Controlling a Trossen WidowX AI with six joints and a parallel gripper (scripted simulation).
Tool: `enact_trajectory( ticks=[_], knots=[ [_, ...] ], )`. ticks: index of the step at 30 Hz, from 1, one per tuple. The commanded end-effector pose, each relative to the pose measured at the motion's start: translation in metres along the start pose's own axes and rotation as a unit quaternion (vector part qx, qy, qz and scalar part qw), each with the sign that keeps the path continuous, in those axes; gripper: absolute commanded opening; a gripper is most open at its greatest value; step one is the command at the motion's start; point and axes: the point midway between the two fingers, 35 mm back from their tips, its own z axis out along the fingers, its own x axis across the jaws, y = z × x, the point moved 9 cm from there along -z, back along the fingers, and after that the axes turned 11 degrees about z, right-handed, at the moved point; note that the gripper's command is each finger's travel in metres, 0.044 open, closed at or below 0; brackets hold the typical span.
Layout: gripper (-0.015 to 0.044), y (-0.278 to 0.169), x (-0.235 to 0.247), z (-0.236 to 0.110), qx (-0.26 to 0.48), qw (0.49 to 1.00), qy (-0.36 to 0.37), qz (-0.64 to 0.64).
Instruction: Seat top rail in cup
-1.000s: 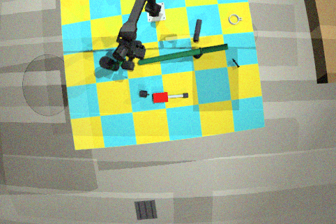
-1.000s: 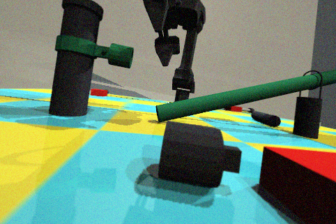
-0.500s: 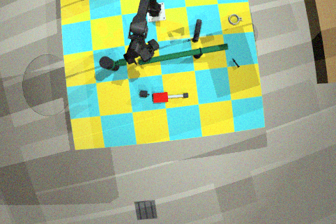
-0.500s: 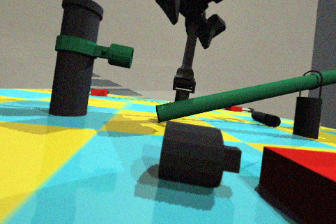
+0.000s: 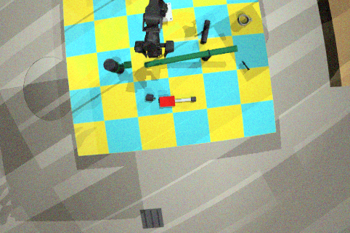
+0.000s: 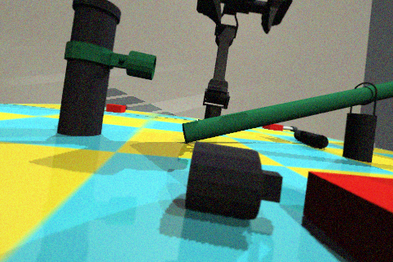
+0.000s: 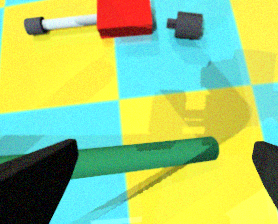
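Note:
The green rail (image 5: 181, 57) (image 6: 265, 117) (image 7: 110, 161) slopes down through the wire loop of the small black loop-cap post (image 6: 359, 136). Its cut end is low over the table, outside the cup and well to its right in the exterior view. The big dark post (image 5: 110, 64) (image 6: 85, 98) stands upright at the left. The green brace band (image 6: 87, 53) is around its upper part, a little below the post cap (image 6: 98, 6). The green rail-end cup (image 5: 127, 64) (image 6: 141, 65) hangs from the band, empty. My gripper (image 5: 154, 48) (image 6: 241, 25) (image 7: 164, 149) is open above the rail's cut-end part, not touching it.
A black cap piece (image 5: 149, 97) (image 6: 224, 179) (image 7: 189, 26) and a red block (image 5: 167, 101) (image 7: 125, 17) with a white rod lie in front of the rail. Behind it are a black cylinder (image 5: 205, 32) and a grey ring (image 5: 239, 19).

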Motion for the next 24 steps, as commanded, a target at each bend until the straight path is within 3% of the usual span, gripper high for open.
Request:
enact_trajectory(
  ticks=[1,5,9,17,19,24],
  knots=[
    [0.0440,-0.001,0.001,-0.001,0.002,1.000,-0.003,0.018],
    [0.0440,0.002,0.005,0.010,0.036,0.993,-0.009,0.115],
    [0.0440,0.007,0.014,0.030,0.093,0.953,-0.041,0.286],
    [0.0440,0.010,0.034,0.073,0.159,0.772,-0.169,0.591],
    [0.0440,0.010,0.038,0.080,0.161,0.732,-0.195,0.632],
    [0.0440,0.010,0.038,0.081,0.161,0.727,-0.198,0.637]
  ],
)
